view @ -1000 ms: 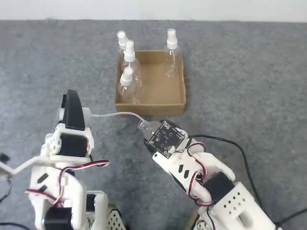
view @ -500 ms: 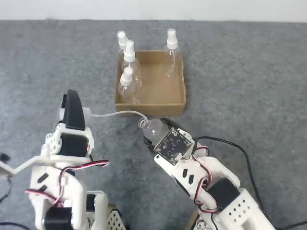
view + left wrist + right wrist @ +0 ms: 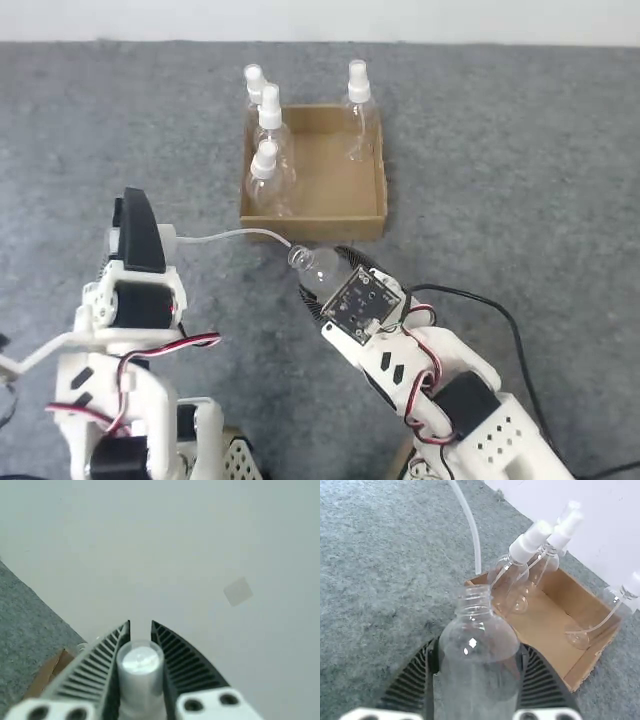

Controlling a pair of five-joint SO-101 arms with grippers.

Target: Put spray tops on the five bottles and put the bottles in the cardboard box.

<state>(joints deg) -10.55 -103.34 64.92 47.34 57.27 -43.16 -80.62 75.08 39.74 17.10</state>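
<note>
My right gripper (image 3: pixel 322 283) is shut on a clear bottle (image 3: pixel 310 264) just in front of the cardboard box (image 3: pixel 312 225). In the right wrist view the bottle (image 3: pixel 479 630) sits between my gripper's (image 3: pixel 477 652) fingers, its neck open and bare. My left gripper (image 3: pixel 150 238) stands to the left, shut on a white spray top (image 3: pixel 168 238). The top's thin tube (image 3: pixel 235 235) arcs right, and its tip is close to the bottle's neck. In the left wrist view the spray top (image 3: pixel 141 672) is clamped between my gripper's (image 3: pixel 140 626) ribbed fingers.
The box (image 3: pixel 592 645) holds several bottles with spray tops: a cluster (image 3: pixel 268 150) along its left side and one bottle (image 3: pixel 358 105) at the far right corner. Grey carpet covers the table. A black cable (image 3: pixel 500 310) trails beside the right arm.
The right arm drew back slightly with the bottle and then held still. The left arm shifted a little left, carrying the spray top and its tube with it.
</note>
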